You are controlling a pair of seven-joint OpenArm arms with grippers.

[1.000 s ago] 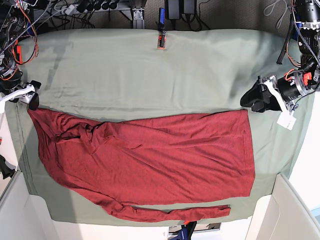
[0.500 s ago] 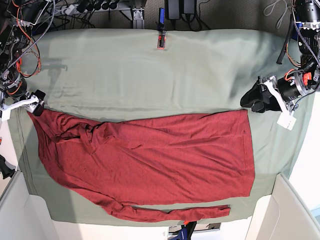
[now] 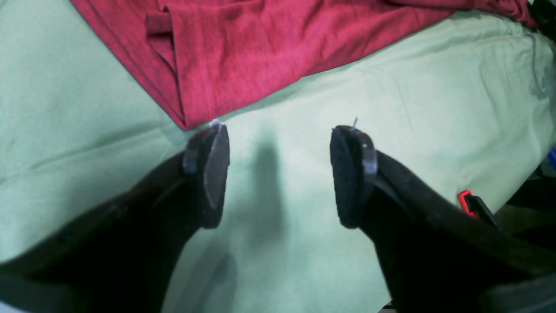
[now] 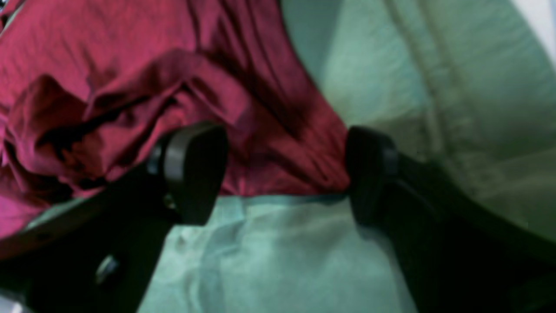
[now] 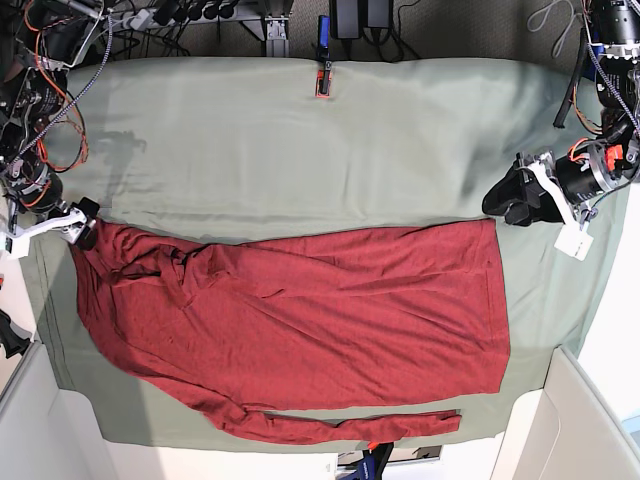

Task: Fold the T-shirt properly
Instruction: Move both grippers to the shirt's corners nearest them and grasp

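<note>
Base view. The dark red T-shirt [image 5: 300, 320] lies spread on the pale green table cloth [image 5: 300, 140], in the near half of the table; one long sleeve [image 5: 350, 425] runs along the near edge, and the collar end at the view's left is bunched into folds. The right gripper [image 5: 82, 222] sits at the shirt's far left corner; whether it touches the fabric cannot be made out, and its arm is cut off by the frame edge. The left gripper [image 5: 505, 200] rests just beyond the shirt's far right corner, apart from it. A small red and black clip [image 5: 322, 80] lies at the far edge.

Left wrist view. The left gripper [image 3: 278, 169] stands wide apart over bare cloth, grasping nothing; the shirt's hemmed corner [image 3: 186, 117] lies just ahead of one fingertip [image 3: 213, 161].

Right wrist view. The picture is blurred. The right gripper [image 4: 286, 174] is spread wide, with crumpled shirt [image 4: 173, 87] edge lying between the fingers [image 4: 195, 169], unclamped.
</note>
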